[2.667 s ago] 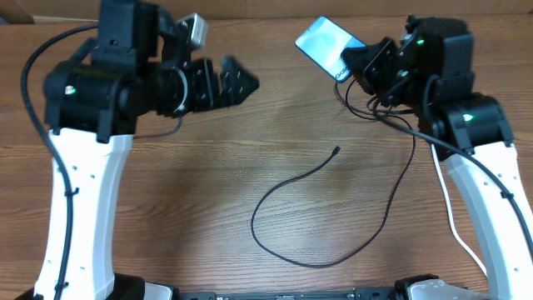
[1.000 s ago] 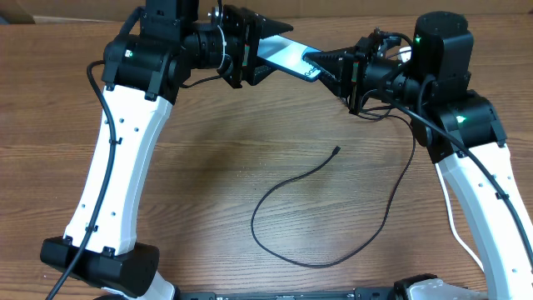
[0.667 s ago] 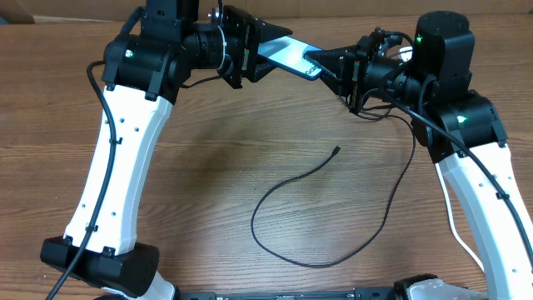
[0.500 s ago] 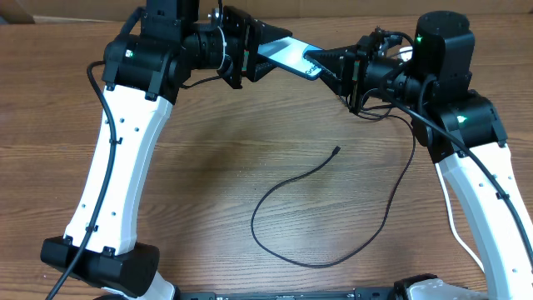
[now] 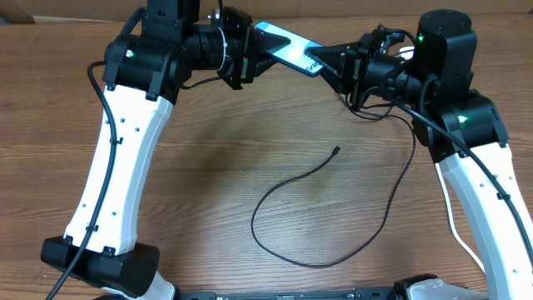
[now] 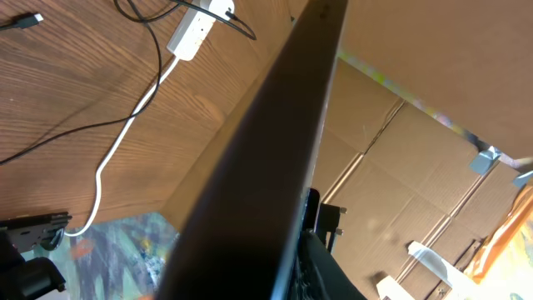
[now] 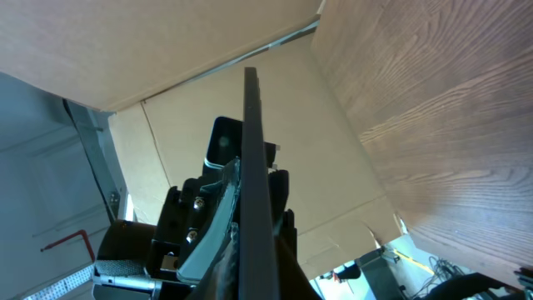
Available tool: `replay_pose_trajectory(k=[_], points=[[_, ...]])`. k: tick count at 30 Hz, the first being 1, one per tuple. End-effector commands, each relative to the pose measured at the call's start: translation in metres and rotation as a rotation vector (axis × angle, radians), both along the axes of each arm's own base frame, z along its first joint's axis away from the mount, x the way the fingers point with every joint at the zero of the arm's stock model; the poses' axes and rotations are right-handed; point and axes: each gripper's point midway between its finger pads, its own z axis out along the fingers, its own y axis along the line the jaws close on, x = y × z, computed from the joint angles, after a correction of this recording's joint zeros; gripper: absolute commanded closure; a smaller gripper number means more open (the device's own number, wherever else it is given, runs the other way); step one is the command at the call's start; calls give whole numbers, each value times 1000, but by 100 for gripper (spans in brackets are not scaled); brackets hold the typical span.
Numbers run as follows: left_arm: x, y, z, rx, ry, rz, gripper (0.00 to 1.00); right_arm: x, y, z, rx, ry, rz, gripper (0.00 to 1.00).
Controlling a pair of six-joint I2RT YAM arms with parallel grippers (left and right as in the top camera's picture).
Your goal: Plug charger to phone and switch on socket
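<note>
Nearest to me is the phone (image 5: 287, 43), held up in the air between my two hands, above the far edge of the table (image 5: 208, 167). My right gripper (image 5: 313, 58) is pinched tight on its right end. In the right wrist view the phone stands edge-on, a thin dark blade rising from between my fingers, with the black body of my other hand behind it. My left gripper (image 5: 260, 50) is closing on the phone's left end, as the overhead view shows. The left wrist view shows the phone's dark edge slanting across the frame and black gripper parts at the bottom. Only from above can I see the lit blue-white screen, facing up.

Below, on the wood, lies the cable (image 5: 275, 187). It curls in a loose loop toward the near edge and runs back up toward my right arm. Its tip (image 5: 336, 151) lies free on the table, well apart from the phone.

Farther off, only the left wrist view shows the socket (image 6: 193, 32). It is a small white strip lying on the table with dark cable crossing over one end, and its white cord (image 6: 125, 133) trails away from it. Beyond the table stand cardboard boxes (image 6: 400, 167).
</note>
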Motion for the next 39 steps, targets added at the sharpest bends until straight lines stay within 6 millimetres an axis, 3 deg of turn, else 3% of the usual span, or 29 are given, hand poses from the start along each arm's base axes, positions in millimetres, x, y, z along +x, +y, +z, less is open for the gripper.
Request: replay_pose_trajectory(k=[1, 3, 7, 9, 14, 19, 25, 31, 35, 39], points=[[2, -2, 2, -1, -11, 4, 89, -16, 14, 19, 18, -46, 69, 89], [2, -2, 1, -1, -11, 4, 96, -16, 15, 19, 17, -46, 68, 86], [7, 1, -1, 20, -25, 31, 96, -16, 15, 19, 15, -52, 70, 83], [12, 5, -3, 45, -47, 50, 96, -16, 15, 19, 12, -57, 71, 75], [27, 23, -9, 133, -123, 111, 96, -14, 13, 18, -27, -126, 75, 26], [49, 55, -17, 295, -264, 164, 96, -7, 6, 5, -126, -183, 44, 7], [59, 103, -42, 616, -411, 124, 95, 5, -18, -30, -393, -265, -16, 6], [36, 161, -89, 980, -276, 80, 96, 4, -81, -97, -795, -93, -165, 0], [28, 159, -111, 1038, -284, -76, 96, -2, -108, -126, -947, 26, -208, 0], [24, 140, -137, 1001, -318, -268, 96, -6, -112, -150, -994, 103, -171, 0]])
